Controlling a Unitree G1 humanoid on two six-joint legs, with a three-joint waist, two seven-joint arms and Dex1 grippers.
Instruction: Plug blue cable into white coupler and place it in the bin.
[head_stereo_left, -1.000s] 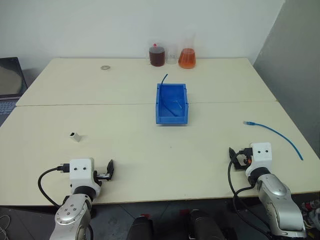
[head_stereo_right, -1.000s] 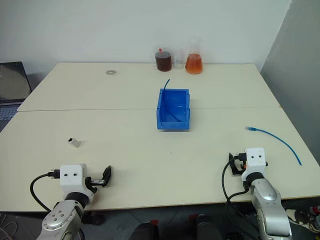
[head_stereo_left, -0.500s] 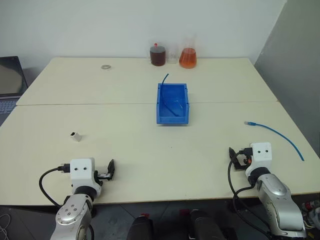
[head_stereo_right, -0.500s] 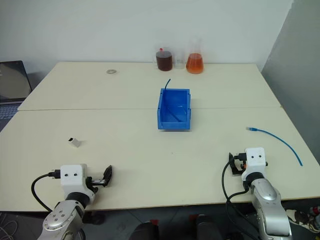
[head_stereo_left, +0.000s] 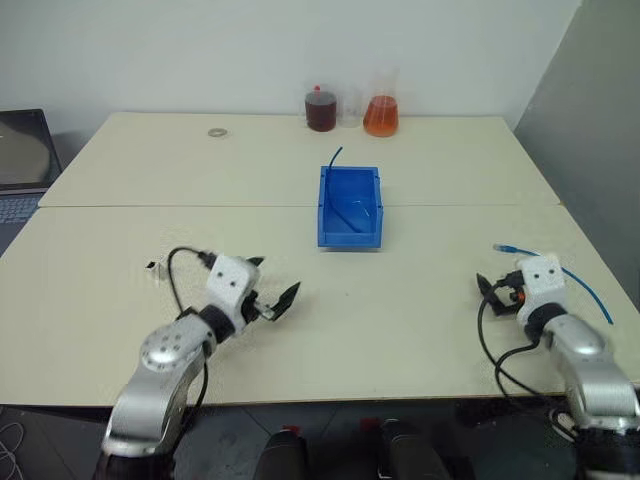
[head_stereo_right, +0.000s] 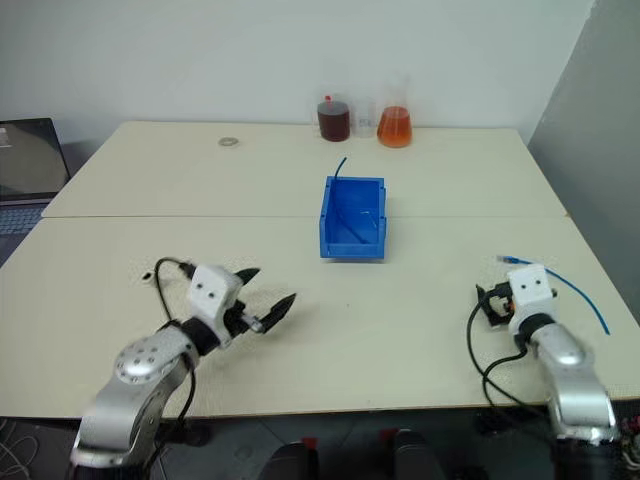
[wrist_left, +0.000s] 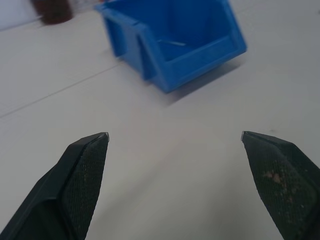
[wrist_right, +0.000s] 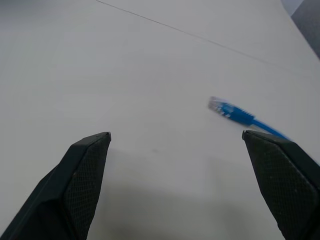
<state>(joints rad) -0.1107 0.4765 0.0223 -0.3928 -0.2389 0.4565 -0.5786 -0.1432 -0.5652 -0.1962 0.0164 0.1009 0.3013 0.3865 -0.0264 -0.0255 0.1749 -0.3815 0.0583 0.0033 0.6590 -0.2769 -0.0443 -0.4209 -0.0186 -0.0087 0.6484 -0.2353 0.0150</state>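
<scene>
Tools both spread empty, left tool facing bin, right tool near blue cable, coupler possibly half hidden.

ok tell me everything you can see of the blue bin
The bin is bright blue, plastic-looking, rectangular, with tall walls and a lower cut front facing the robot. It sits upright near the middle of the table, untouched by either gripper. A thin dark blue cable piece rises over its far left corner.

White coupler partly behind cord
</scene>
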